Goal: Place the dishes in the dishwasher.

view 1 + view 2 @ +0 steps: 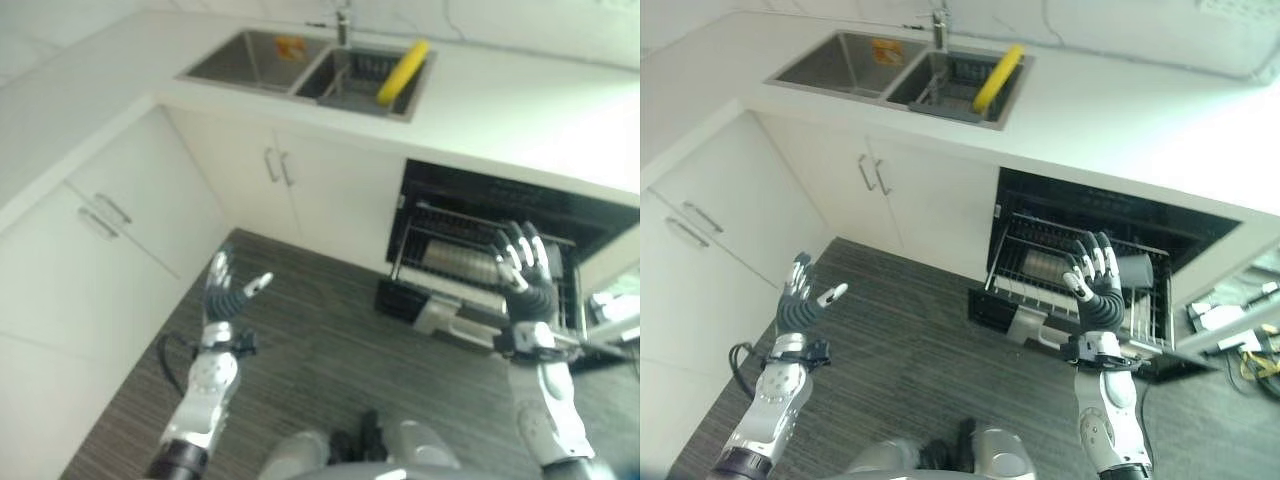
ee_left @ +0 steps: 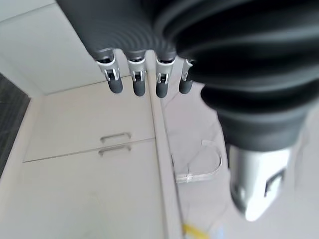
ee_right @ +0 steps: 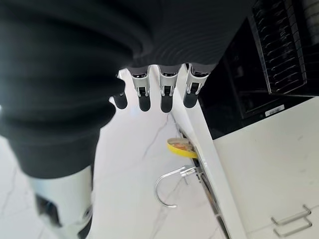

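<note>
While both arms are raised over the dark floor (image 1: 300,350), the left hand (image 1: 222,292) and the right hand (image 1: 1096,282) each hold nothing, their fingers straight and spread. The dishwasher (image 1: 1110,240) stands open under the white counter (image 1: 520,110), its rack (image 1: 1040,275) pulled out just behind the right hand and carrying a cup (image 1: 1133,270); a yellow plate (image 1: 402,72) leans on edge in the right basin of the sink (image 1: 250,60), near the tap (image 1: 342,22), well apart from both hands. An orange label (image 1: 289,46) in the left basin is too small to read.
</note>
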`<state>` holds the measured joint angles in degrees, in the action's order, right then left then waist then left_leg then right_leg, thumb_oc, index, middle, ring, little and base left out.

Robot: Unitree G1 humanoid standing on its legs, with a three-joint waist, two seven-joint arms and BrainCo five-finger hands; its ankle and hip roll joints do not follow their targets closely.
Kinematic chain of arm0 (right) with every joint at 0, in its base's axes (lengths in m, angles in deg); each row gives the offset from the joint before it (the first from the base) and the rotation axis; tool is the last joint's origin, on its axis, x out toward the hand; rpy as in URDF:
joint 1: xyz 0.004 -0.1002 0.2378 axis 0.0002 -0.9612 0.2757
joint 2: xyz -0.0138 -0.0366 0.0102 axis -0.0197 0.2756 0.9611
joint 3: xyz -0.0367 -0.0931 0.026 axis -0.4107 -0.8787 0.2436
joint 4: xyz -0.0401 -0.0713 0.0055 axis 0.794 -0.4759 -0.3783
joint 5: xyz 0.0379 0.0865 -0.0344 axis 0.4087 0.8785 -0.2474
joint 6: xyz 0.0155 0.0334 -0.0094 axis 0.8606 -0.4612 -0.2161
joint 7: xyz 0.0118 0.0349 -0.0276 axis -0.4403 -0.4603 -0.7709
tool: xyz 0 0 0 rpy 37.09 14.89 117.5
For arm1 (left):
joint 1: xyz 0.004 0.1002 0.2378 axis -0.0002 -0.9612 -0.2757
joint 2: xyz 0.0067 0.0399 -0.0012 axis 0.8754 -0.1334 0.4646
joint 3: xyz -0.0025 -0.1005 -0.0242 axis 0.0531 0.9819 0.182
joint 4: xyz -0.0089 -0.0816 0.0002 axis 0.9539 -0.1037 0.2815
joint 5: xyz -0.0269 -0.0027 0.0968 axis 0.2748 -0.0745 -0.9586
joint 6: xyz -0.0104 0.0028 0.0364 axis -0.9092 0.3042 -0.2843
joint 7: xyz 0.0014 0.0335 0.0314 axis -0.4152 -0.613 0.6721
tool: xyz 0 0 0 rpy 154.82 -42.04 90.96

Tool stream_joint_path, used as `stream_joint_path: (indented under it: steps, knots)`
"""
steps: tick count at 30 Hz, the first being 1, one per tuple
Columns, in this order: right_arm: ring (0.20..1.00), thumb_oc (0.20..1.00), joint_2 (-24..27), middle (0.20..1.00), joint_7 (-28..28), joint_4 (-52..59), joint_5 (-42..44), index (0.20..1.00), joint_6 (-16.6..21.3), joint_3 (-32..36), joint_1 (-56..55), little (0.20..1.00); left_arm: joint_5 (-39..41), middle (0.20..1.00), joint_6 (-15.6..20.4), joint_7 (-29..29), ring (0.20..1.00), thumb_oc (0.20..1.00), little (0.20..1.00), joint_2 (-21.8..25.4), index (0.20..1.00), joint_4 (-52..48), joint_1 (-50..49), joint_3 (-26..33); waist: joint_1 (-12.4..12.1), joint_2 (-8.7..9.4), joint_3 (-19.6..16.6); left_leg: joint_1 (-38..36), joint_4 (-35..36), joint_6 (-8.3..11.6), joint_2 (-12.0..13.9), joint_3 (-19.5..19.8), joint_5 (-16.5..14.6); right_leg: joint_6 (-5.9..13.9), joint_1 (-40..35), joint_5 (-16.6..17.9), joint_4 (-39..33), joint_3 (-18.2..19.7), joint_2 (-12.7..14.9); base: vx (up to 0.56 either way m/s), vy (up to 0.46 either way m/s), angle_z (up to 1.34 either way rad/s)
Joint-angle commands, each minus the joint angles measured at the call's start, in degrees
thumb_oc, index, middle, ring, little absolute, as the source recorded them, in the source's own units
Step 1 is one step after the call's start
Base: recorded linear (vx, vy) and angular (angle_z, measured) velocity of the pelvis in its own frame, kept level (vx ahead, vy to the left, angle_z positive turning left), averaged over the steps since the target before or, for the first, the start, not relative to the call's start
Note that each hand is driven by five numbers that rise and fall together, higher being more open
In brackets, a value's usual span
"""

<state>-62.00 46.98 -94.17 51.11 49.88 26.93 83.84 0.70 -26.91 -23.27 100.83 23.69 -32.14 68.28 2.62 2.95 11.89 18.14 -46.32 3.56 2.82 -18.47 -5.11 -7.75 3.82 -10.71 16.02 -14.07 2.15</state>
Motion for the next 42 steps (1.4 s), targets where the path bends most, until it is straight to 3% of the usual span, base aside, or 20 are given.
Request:
stream_joint_path:
  steps: [1, 4, 6, 7, 11, 12, 15, 17, 20, 21, 22, 26, 29, 30, 32, 35, 37, 38, 40, 42]
  knots:
    - [1.0, 1.0, 2.2, 1.0, 0.0, 6.7, -4.4, 1.0, 3.8, 1.6, -0.1, 1.0, 1.7, 1.0, 2.8, -1.2, 1.0, 1.0, 1.0, 0.7, 1.0, -3.1, -0.2, 4.7, 1.8, -2.24, -0.3, -14.2, 30.6, -0.28, 3.6, 5.1, 5.6, 9.8, -8.0, 4.3, -10.5, 1.2, 0.2, 0.25, 0.367, -0.85]
    - [1.0, 1.0, 3.7, 1.0, -0.4, 6.8, -4.2, 1.0, 2.5, 0.7, 0.2, 1.0, 3.2, 1.0, 2.9, -0.8, 1.0, 1.0, 1.0, 0.2, 1.0, -2.6, -1.8, 5.9, 0.6, -3.15, -0.3, -13.0, 40.2, 2.36, 8.7, 12.8, 12.2, 10.52, -9.8, 2.2, -10.1, 5.6, 0.7, 0.3, 0.417, -1.04]
    - [1.0, 1.0, 4.6, 1.0, 0.4, 7.2, -4.7, 1.0, 2.6, 1.0, 0.0, 1.0, 2.3, 1.0, 3.6, 1.1, 1.0, 1.0, 1.0, 0.0, 1.0, -2.2, -2.2, 6.1, 0.9, -3.35, -0.1, -13.2, 40.7, 2.67, 10.2, 13.2, 12.3, 11.04, -10.2, 1.1, -8.5, 6.3, 1.9, 0.32, 0.491, -1.0]
    - [1.0, 1.0, 5.1, 1.0, 1.0, 7.6, -4.5, 1.0, 2.4, 1.9, -0.5, 1.0, 1.2, 1.0, 4.3, 2.3, 1.0, 1.0, 1.0, 0.1, 1.0, -1.6, -2.0, 5.8, 1.7, -3.83, -0.5, -15.1, 42.1, 2.35, 10.3, 10.6, 9.7, 12.09, -10.1, 0.6, -7.3, 5.2, 3.4, 0.34, 0.572, -0.79]
    - [1.0, 1.0, 4.4, 1.0, 1.7, 7.3, -2.0, 1.0, 2.2, 3.4, -1.7, 1.0, -0.5, 1.0, 4.4, 4.5, 1.0, 1.0, 1.0, 1.1, 1.0, 0.2, -0.1, 4.6, 3.0, -4.78, -1.2, -18.6, 43.6, 0.78, 6.6, 10.4, 5.5, 14.1, -8.5, 0.2, -3.5, 5.7, 6.0, 0.27, 0.497, -0.24]
    - [1.0, 1.0, 3.1, 1.0, 1.1, 8.8, -3.0, 1.0, 1.8, 4.3, -3.4, 1.0, -3.7, 1.0, 2.9, 3.5, 1.0, 1.0, 1.0, 2.5, 1.0, -0.1, 0.7, 3.5, 3.7, -5.19, -1.6, -19.8, 44.4, -1.82, 3.4, 9.9, 3.8, 15.81, -5.6, 2.1, 1.2, 6.0, 7.4, 0.23, 0.425, -0.25]
    - [1.0, 1.0, 2.2, 1.0, 2.0, 9.8, -2.7, 1.0, 1.7, 3.7, -3.6, 1.0, -3.7, 1.0, 2.2, 3.6, 1.0, 1.0, 1.0, 3.2, 1.0, -0.1, 1.5, 3.1, 3.5, -5.31, -1.9, -20.9, 46.0, -3.73, 1.8, 8.6, 2.7, 17.14, -1.8, 4.9, 6.6, 5.0, 8.2, 0.15, 0.306, -0.28]
    - [1.0, 1.0, 1.0, 1.0, 0.8, 10.5, -3.0, 1.0, 0.0, 3.2, -3.3, 1.0, -6.1, 1.0, 1.6, 1.4, 1.0, 1.0, 1.0, 3.7, 1.0, -0.5, 1.4, 3.3, 2.6, -5.37, -1.7, -22.4, 47.9, -4.13, 1.5, 4.6, 2.7, 17.64, 0.2, 6.3, 9.6, 0.6, 8.6, 0.08, 0.206, -0.53]
    - [1.0, 1.0, 1.2, 1.0, -0.5, 10.3, -2.3, 1.0, -0.7, 2.4, -2.8, 1.0, -5.1, 1.0, 1.2, 0.5, 1.0, 1.0, 1.0, 4.5, 1.0, -1.7, 0.9, 3.8, 2.2, -4.31, -1.5, -22.6, 47.9, -4.4, -0.1, 1.8, 1.7, 16.2, -0.1, 5.4, 4.7, -3.4, 3.1, 0.07, 0.077, -1.2]
    - [1.0, 1.0, 1.8, 1.0, -2.3, 9.6, -1.7, 1.0, 0.4, 1.9, -2.8, 1.0, -5.1, 1.0, 1.4, 0.2, 1.0, 1.0, 1.0, 4.1, 1.0, -2.4, -0.2, 4.5, 1.6, -3.19, -1.2, -23.1, 46.7, -4.13, -1.8, 0.7, 0.7, 14.92, -1.5, 5.8, -0.7, -7.4, 1.6, 0.11, 0.03, -0.86]
    - [1.0, 1.0, 1.9, 1.0, -3.0, 9.1, -1.5, 1.0, 0.8, 1.6, -2.4, 1.0, -5.4, 1.0, 1.5, 0.1, 1.0, 1.0, 1.0, 3.9, 1.0, -2.6, -0.5, 4.8, 1.2, -2.96, -1.1, -23.0, 45.8, -4.14, -2.4, 0.5, -0.2, 14.58, -1.4, 6.2, -2.0, -9.2, 2.2, 0.11, -0.016, -0.59]
    - [1.0, 1.0, 2.8, 1.0, -2.0, 7.3, -1.8, 1.0, 1.7, 0.7, -0.3, 1.0, -4.7, 1.0, 3.2, 0.2, 1.0, 1.0, 1.0, 2.6, 1.0, -1.8, -1.5, 4.2, 0.7, -2.22, -1.8, -22.0, 41.6, -3.57, -2.9, 0.2, -1.8, 12.06, -4.4, 4.7, -8.3, -8.5, 0.9, 0.08, -0.112, -0.48]
    - [1.0, 1.0, 3.2, 1.0, -1.5, 7.4, -2.3, 1.0, 1.7, 0.5, 0.3, 1.0, -6.3, 1.0, 3.6, -0.3, 1.0, 1.0, 1.0, 2.1, 1.0, -1.0, -1.3, 3.2, 0.8, -1.4, -1.8, -19.5, 33.5, -2.79, -2.3, -0.3, -3.3, 10.93, -5.3, 4.8, -9.3, -7.8, 1.2, 0.06, -0.135, -0.01]
    - [1.0, 1.0, 3.5, 1.0, -1.2, 7.4, -2.6, 1.0, 1.6, 0.3, 0.4, 1.0, -5.4, 1.0, 3.4, -0.5, 1.0, 1.0, 1.0, 2.3, 1.0, -0.9, -1.1, 2.8, 0.8, -0.72, -1.3, -15.5, 24.1, -1.03, -0.4, 0.8, -0.2, 9.69, -6.1, 4.5, -10.0, -6.8, 1.1, 0.08, -0.229, 0.05]
    - [1.0, 1.0, 3.9, 1.0, -2.1, 7.0, -2.2, 1.0, 1.5, 0.1, 0.2, 1.0, -4.5, 1.0, 3.3, -0.1, 1.0, 1.0, 1.0, 2.3, 1.0, -0.6, -1.3, 3.3, 0.3, -0.41, -0.7, -10.6, 17.1, -0.26, 0.6, 4.9, 2.2, 9.08, -6.7, 5.0, -10.6, -4.3, 0.7, 0.12, -0.087, -0.07]
    - [1.0, 1.0, 3.6, 1.0, -3.8, 7.0, -2.6, 1.0, 0.4, -0.2, 0.5, 1.0, -4.7, 1.0, 3.8, 0.0, 1.0, 1.0, 1.0, 2.0, 1.0, -1.1, -2.9, 4.6, -0.5, -1.05, -0.7, -11.5, 25.8, -1.21, -0.7, 7.7, 2.9, 9.74, -7.1, 5.4, -11.6, -0.7, 0.2, 0.15, 0.12, -0.84]
    - [1.0, 1.0, 3.9, 1.0, -4.4, 7.2, -3.2, 1.0, 0.1, -1.5, 0.7, 1.0, -3.7, 1.0, 3.9, -1.4, 1.0, 1.0, 1.0, 1.8, 1.0, -1.0, -4.0, 4.9, -1.5, -2.03, -0.6, -10.7, 36.2, 0.51, 1.0, 11.7, 7.5, 10.45, -8.9, 5.0, -14.0, 2.3, -0.5, 0.25, 0.272, -1.2]
    - [1.0, 1.0, 4.1, 1.0, -4.1, 7.5, -3.4, 1.0, 0.0, -2.5, 0.8, 1.0, -3.8, 1.0, 4.3, -2.0, 1.0, 1.0, 1.0, 1.4, 1.0, -0.3, -3.9, 4.8, -2.0, -2.51, -0.3, -9.5, 40.4, 1.89, 3.3, 13.1, 11.1, 10.76, -10.2, 4.6, -14.9, 3.2, -0.4, 0.27, 0.254, -1.26]
    - [1.0, 1.0, 4.8, 1.0, -3.0, 8.4, -4.0, 1.0, -0.5, -3.0, 0.4, 1.0, -4.0, 1.0, 4.9, -1.3, 1.0, 1.0, 1.0, 0.9, 1.0, 1.2, -3.2, 4.4, -1.4, -2.64, -0.1, -8.9, 42.7, 2.65, 6.0, 10.7, 12.1, 11.43, -11.2, 4.1, -14.8, 1.9, 1.1, 0.28, 0.284, -0.98]
    - [1.0, 1.0, 4.9, 1.0, -3.6, 8.5, -2.7, 1.0, -1.3, -2.8, -0.9, 1.0, -4.6, 1.0, 4.9, -0.9, 1.0, 1.0, 1.0, 0.7, 1.0, 2.1, -2.9, 4.0, -0.6, -2.86, -0.4, -10.7, 43.9, 2.34, 5.6, 9.6, 11.3, 11.93, -11.0, 4.3, -14.1, 1.4, 1.8, 0.3, 0.316, -0.09]
